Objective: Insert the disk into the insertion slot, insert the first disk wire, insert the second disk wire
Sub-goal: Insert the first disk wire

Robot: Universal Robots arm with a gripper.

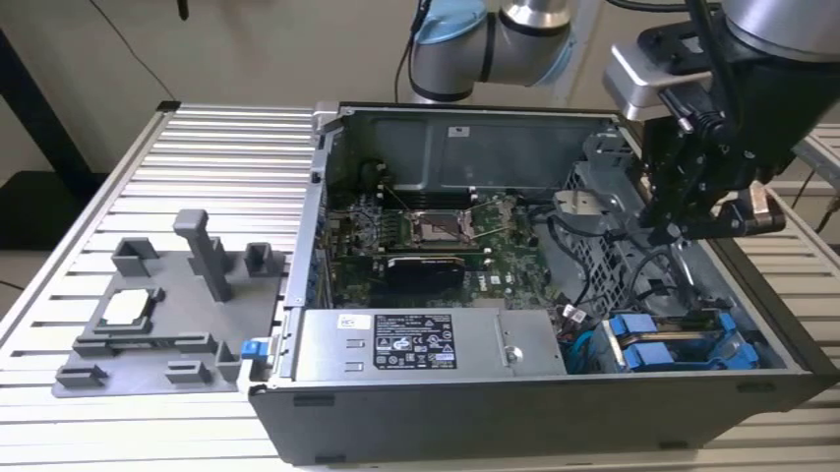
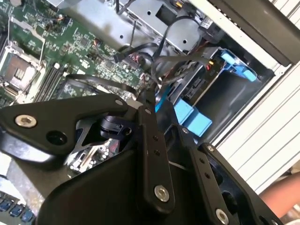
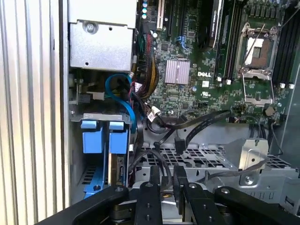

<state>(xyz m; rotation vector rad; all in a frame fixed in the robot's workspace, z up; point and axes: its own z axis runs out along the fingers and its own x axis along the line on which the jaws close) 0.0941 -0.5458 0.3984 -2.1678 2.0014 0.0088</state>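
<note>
Gripper [image 3: 167,177], jaws part open with nothing evident between them, hangs near the slot [image 3: 77,140]; the disk [image 3: 117,168] looks seated in it, wires [image 3: 179,140] seemingly unplugged.

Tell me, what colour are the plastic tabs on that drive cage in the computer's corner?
Bright blue; the tabs show best in the first wrist view.

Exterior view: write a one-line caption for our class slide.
Gripper hangs above black cables inside an open computer case, near the blue-railed drive bay.

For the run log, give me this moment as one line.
gripper above drive cage | disk in insertion slot | black cables lying over cage
</note>
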